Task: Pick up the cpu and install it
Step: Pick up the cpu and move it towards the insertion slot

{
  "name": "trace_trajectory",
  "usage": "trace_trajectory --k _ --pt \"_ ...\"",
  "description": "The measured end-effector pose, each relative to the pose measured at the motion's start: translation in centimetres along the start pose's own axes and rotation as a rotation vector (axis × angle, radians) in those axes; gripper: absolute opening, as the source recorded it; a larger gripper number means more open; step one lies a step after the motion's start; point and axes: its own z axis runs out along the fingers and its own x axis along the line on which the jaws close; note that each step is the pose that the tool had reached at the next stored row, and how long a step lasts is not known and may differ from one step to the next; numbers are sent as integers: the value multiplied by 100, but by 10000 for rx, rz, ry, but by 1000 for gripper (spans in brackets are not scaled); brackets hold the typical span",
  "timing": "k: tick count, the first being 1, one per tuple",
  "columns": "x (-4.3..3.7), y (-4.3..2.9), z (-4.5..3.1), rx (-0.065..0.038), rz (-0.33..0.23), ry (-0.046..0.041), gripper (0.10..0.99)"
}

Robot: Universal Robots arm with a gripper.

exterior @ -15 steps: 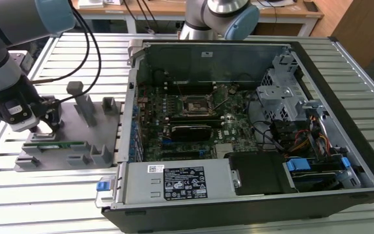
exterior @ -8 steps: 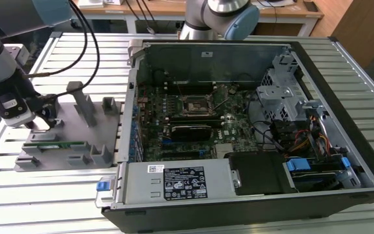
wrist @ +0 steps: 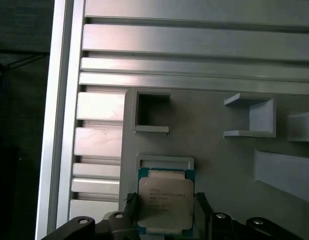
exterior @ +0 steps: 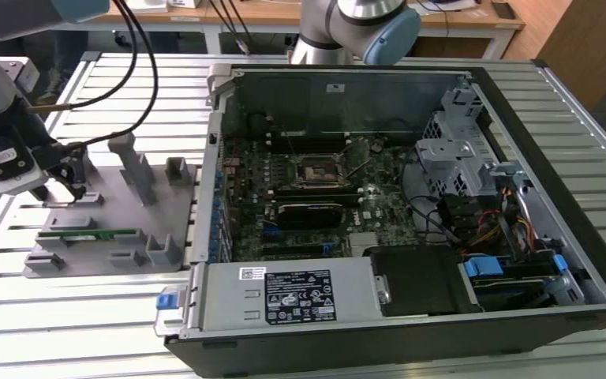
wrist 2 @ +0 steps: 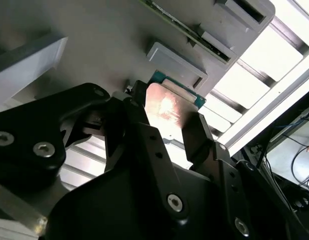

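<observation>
The cpu (wrist: pixel 164 202), a flat square chip with a silvery top and a green rim, sits between my gripper's (wrist: pixel 164 206) two black fingers. Both fingers press against its opposite edges, just over the grey parts holder (wrist: pixel 219 165). In the second wrist view the cpu (wrist 2: pixel 167 111) shines between the same fingers (wrist 2: pixel 130 117). In the exterior view my gripper (exterior: pixel 59 193) hangs over the holder (exterior: pixel 108 217) at the exterior view's left, well away from the black-framed motherboard socket (exterior: pixel 319 170) inside the open computer case (exterior: pixel 535 260).
A long green memory stick (exterior: pixel 87 234) lies on the holder, with upright grey posts (exterior: pixel 135 166) beside it. The slatted metal table (exterior: pixel 50 316) carries everything. A second robot arm (exterior: pixel 356 28) stands behind the case. Cables (exterior: pixel 140 71) trail from my arm.
</observation>
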Motion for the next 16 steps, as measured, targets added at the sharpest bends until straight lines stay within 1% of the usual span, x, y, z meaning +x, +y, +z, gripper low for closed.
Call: trace_trajectory --k 1,4,6,10,11,16 --pt "0 2 -27 -1 0 -1 533" --pt "1 5 -65 -13 0 0 533" --pt "2 7 -108 -13 0 1 533" --pt "2 10 -130 -12 -1 2 533" --pt "2 13 -161 -12 0 0 533" --pt "4 20 -257 -12 0 0 533"
